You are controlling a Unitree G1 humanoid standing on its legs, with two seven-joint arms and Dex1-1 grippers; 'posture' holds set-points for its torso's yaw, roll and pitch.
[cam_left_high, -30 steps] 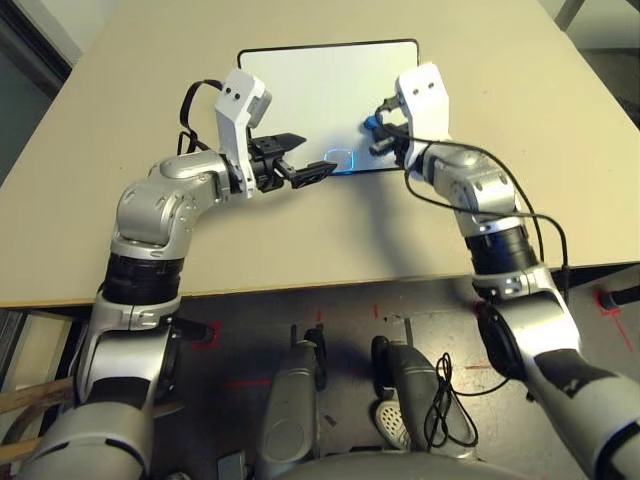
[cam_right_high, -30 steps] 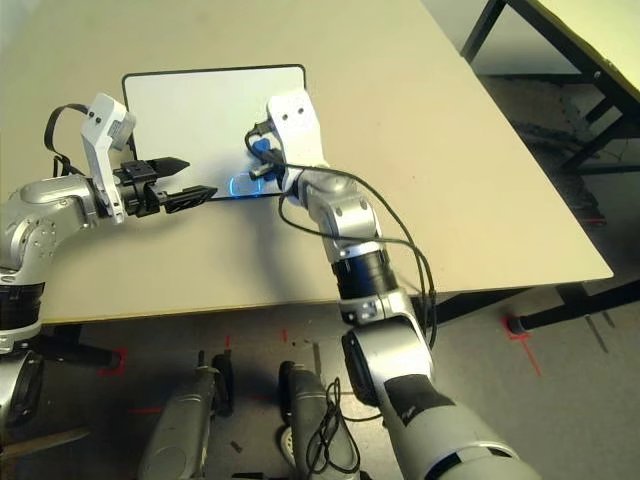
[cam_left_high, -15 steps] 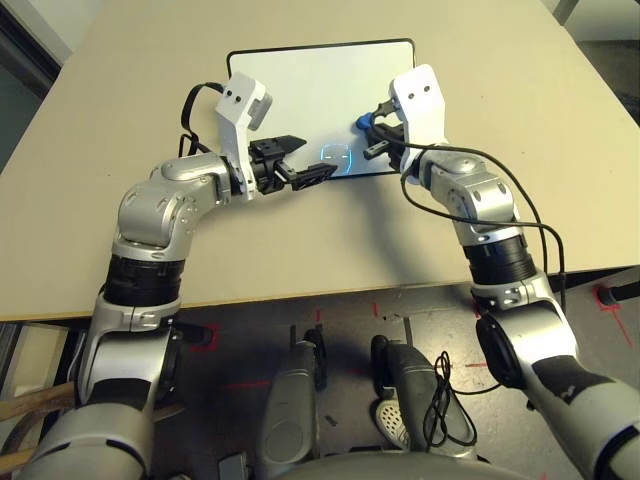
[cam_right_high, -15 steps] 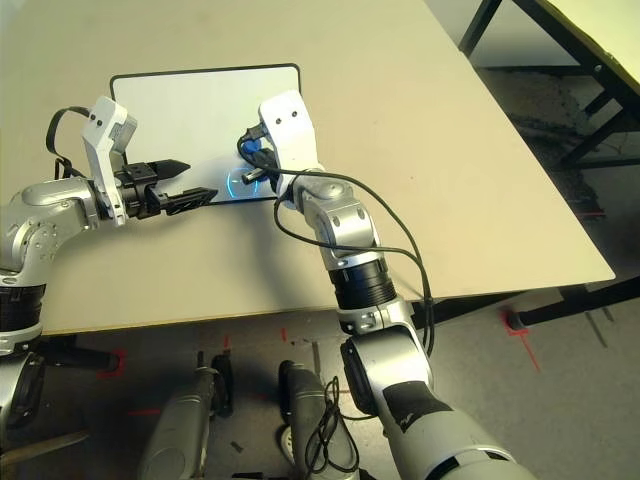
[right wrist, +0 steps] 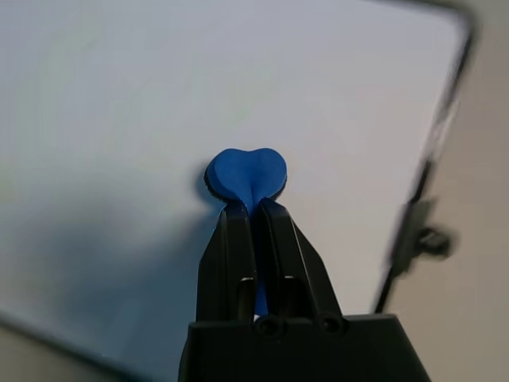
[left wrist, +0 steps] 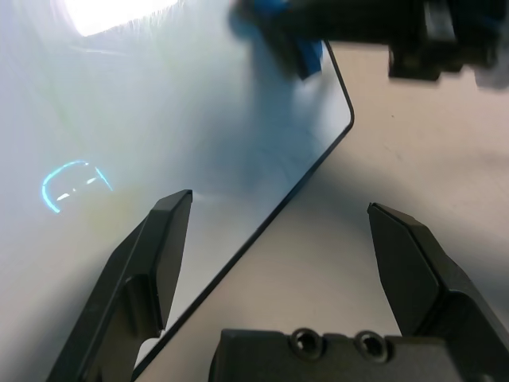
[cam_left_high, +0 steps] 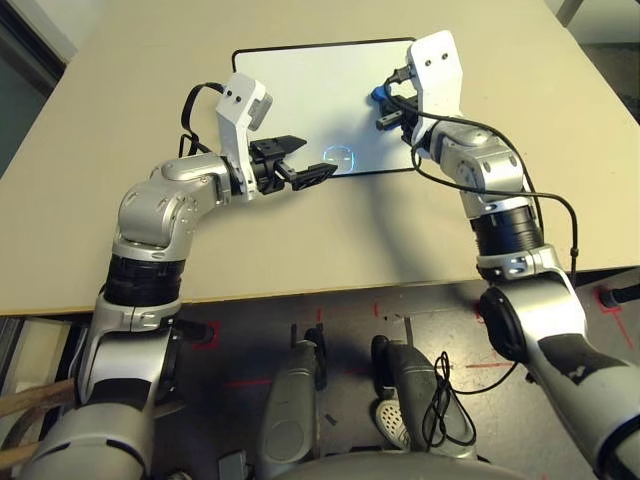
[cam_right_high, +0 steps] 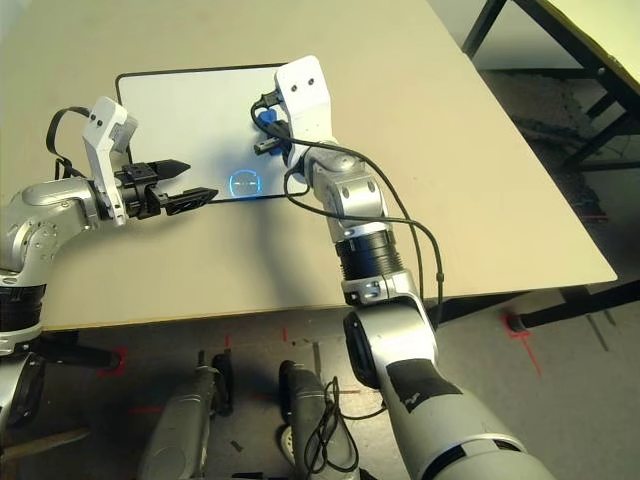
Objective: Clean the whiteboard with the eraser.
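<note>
Fingers of the right gripper [right wrist: 254,208] are pinched tight on the small bright blue eraser [right wrist: 245,175], holding it above the big flat black-framed whiteboard [cam_left_high: 310,85]; left gripper [cam_left_high: 305,165] hangs spread apart over its near edge.

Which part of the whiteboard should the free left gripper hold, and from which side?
The near black-framed edge of the whiteboard, probably from the table side: the board lies flat and thin, and the open left gripper already straddles that edge there.
</note>
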